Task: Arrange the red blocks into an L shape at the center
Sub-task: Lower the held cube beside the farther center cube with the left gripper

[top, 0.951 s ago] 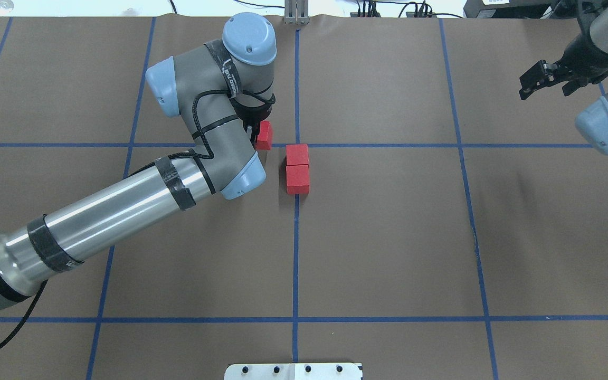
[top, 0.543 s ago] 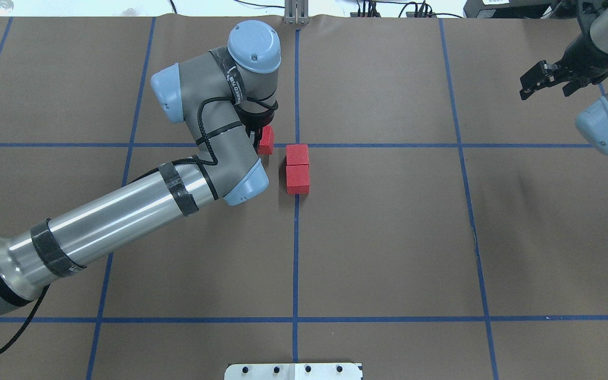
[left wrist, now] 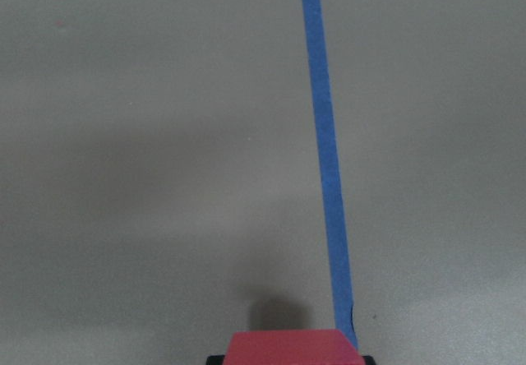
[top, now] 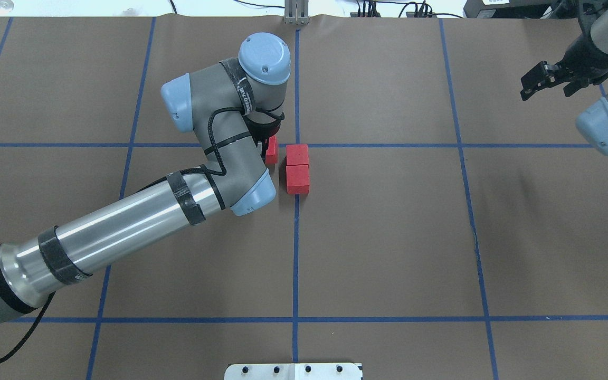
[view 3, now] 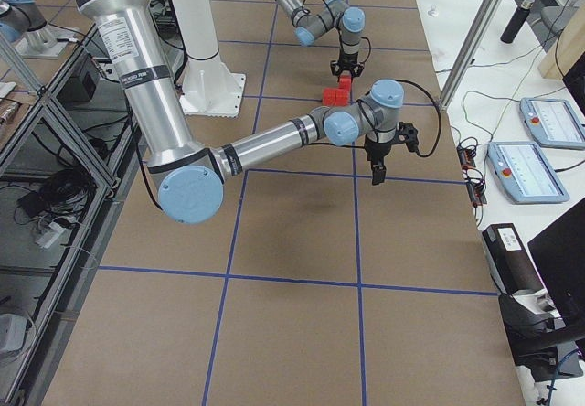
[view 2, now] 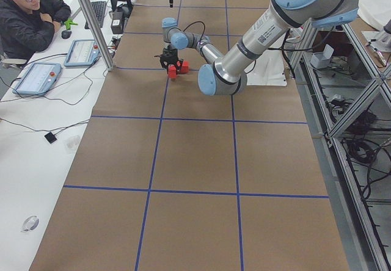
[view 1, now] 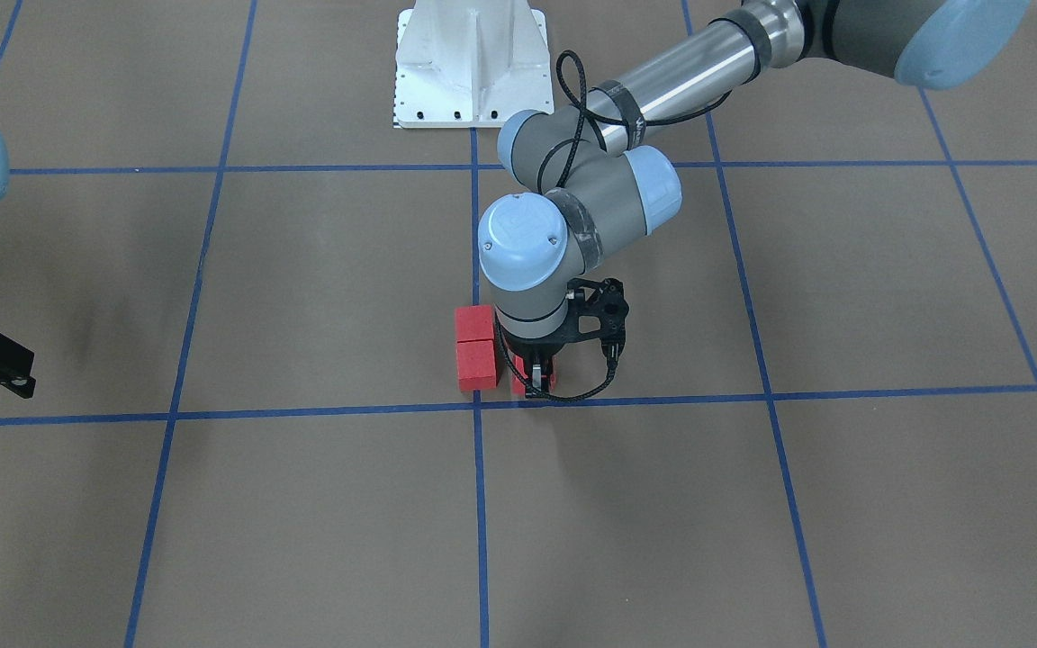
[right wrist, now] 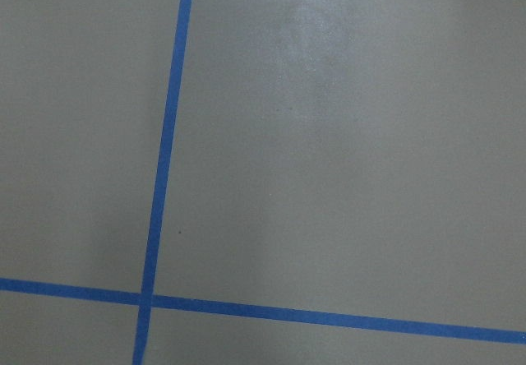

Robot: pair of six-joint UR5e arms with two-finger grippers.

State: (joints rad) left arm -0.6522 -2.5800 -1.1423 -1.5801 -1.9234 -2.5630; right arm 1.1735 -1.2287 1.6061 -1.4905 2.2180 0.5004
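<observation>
Two red blocks (top: 297, 154) (top: 297, 179) lie touching in a short column just on the robot's side of the center crossing (top: 296, 145); they also show in the front view (view 1: 473, 324) (view 1: 475, 366). My left gripper (view 1: 536, 382) points straight down and is shut on the third red block (top: 271, 149), low over the surface and a small gap to the left of the column's far block. That block fills the bottom edge of the left wrist view (left wrist: 289, 347). My right gripper (top: 539, 80) hangs empty at the far right, its fingers wide open.
The white arm mount plate (top: 293, 371) sits at the near edge of the table. My left arm's elbow and forearm (top: 124, 227) stretch over the left half. A seated operator (view 2: 30, 14) and tablets are beside the table's far side.
My left gripper has carried its red block toward the robot and slightly right, narrowing the gap a little to the two-block column. The right arm has barely moved.
</observation>
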